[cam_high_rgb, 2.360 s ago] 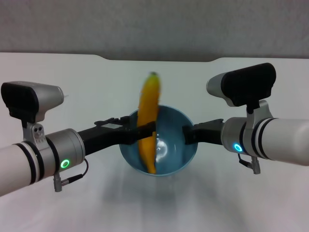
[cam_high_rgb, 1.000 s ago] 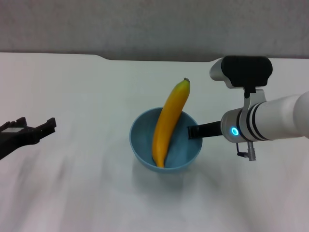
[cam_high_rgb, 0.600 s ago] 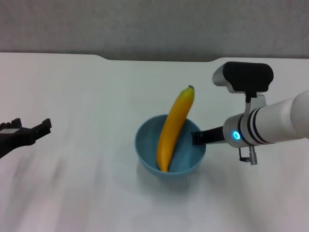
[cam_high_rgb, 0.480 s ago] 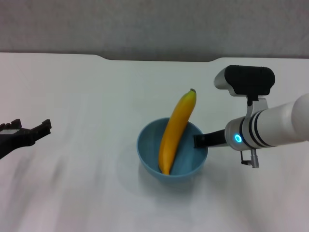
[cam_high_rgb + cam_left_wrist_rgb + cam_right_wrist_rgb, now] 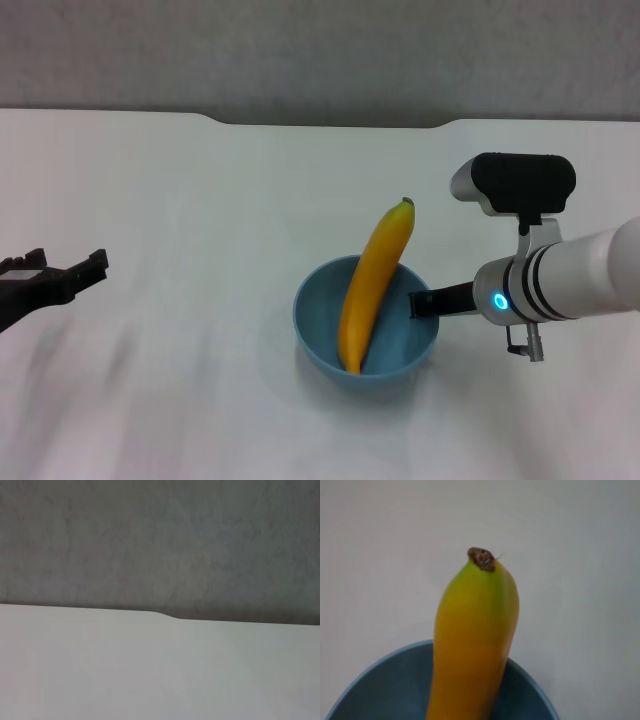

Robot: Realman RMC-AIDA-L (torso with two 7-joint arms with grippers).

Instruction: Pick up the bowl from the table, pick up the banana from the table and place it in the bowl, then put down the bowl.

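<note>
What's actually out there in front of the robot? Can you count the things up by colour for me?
Blue: 1, the bowl
Yellow: 1, the banana, standing tilted in the bowl
White: 1, the table under them
Total: 3 things
The right gripper is at the bowl's rim; the left gripper hangs open off to the left side.

The bowl (image 5: 318, 338) looked glossy light blue, the banana (image 5: 373, 285) smooth-skinned, and the white worktop (image 5: 200, 200) plain and matt.

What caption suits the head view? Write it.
Right gripper grips light blue glossy bowl holding long yellow-orange banana; left gripper waits aside.
</note>
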